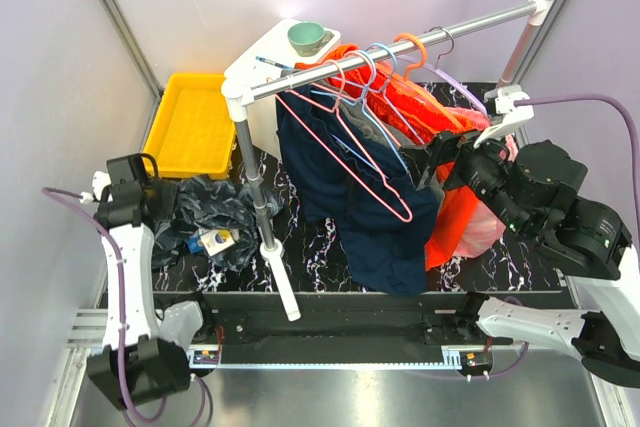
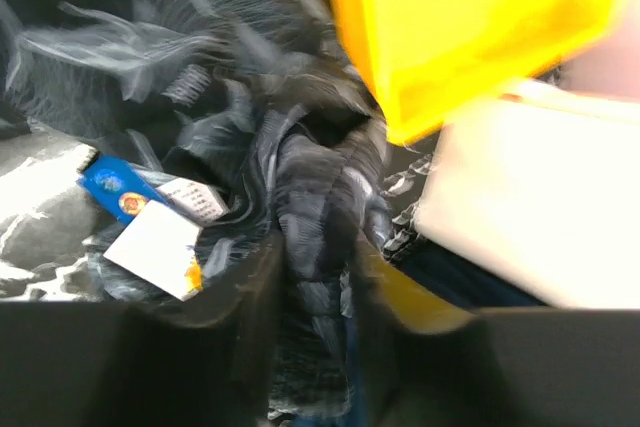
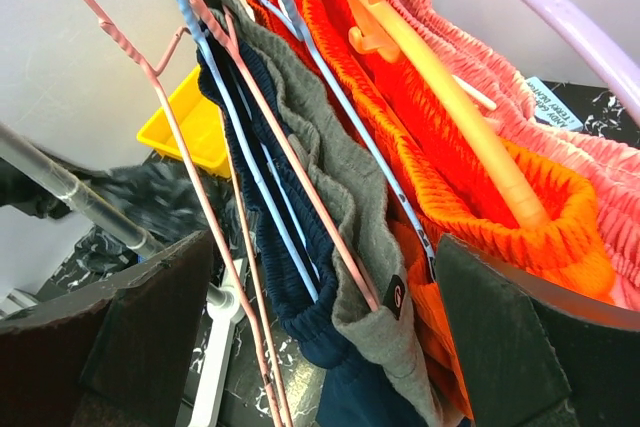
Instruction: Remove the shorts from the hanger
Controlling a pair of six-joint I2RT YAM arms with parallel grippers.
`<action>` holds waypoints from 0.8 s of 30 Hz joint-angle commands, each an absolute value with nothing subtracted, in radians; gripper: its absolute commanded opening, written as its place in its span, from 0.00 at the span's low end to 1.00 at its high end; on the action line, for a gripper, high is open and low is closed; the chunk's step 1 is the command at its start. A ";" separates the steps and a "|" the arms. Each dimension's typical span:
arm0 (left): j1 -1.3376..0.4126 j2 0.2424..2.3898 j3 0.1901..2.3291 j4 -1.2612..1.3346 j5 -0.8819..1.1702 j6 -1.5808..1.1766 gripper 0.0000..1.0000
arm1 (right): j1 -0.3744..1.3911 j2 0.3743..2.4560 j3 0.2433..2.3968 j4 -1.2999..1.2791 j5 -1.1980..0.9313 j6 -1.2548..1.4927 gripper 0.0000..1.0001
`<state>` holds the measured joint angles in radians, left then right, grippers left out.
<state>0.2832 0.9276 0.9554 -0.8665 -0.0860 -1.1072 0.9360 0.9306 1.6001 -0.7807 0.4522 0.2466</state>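
L claw [image 2: 312, 292] astride shorts [image 2: 200, 47] fold beside yellow bin [image 2: 470, 27], grip unclear (blur); R claw [image 3: 325, 322] released. I fear fabric snagging when lifting.

Leaf-print shorts [image 1: 205, 212] lie crumpled — pink hanger [image 1: 343, 159] hangs from rail [image 1: 400, 46].

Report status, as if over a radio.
Left claw over shorts, grip unclear; right claw open. Shorts heaped on table, pink hanger bare on rail. Nothing blocking.
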 commanded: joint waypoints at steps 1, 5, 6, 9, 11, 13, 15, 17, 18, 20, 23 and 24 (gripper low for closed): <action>0.345 1.018 0.939 -0.865 -0.089 -1.075 0.77 | 0.939 0.907 1.605 -0.730 0.462 0.230 1.00; 0.347 1.098 0.887 -0.819 -0.194 -0.968 0.91 | 0.940 0.899 1.603 -0.732 0.465 0.219 1.00; 0.348 1.115 0.884 -0.792 -0.202 -0.922 0.91 | 0.939 0.896 1.603 -0.730 0.468 0.216 1.00; 0.348 1.181 0.877 -0.730 -0.233 -0.771 0.96 | 0.939 0.891 1.605 -0.730 0.482 0.198 1.00; 0.347 1.236 0.879 -0.710 -0.213 -0.659 0.96 | 0.939 0.891 1.608 -0.729 0.485 0.181 1.00; 0.344 1.262 0.864 -0.701 -0.207 -0.599 0.96 | 0.939 0.891 1.612 -0.726 0.494 0.172 1.00; 0.339 1.293 0.857 -0.693 -0.204 -0.490 0.95 | 0.939 0.891 1.609 -0.719 0.495 0.163 1.00; 0.328 1.311 0.844 -0.658 -0.196 -0.380 0.93 | 0.939 0.887 1.608 -0.718 0.500 0.152 1.00; 0.330 1.322 0.845 -0.652 -0.195 -0.353 0.92 | 0.939 0.885 1.605 -0.716 0.503 0.150 1.00; 0.330 1.377 0.862 -0.621 -0.099 -0.290 0.91 | 0.940 0.881 1.597 -0.710 0.506 0.147 1.00; 0.327 1.512 0.910 -0.609 0.052 -0.277 0.91 | 0.939 0.885 1.603 -0.710 0.497 0.143 1.00; 0.327 1.535 0.911 -0.601 0.083 -0.288 0.91 | 0.939 0.887 1.605 -0.710 0.497 0.141 1.00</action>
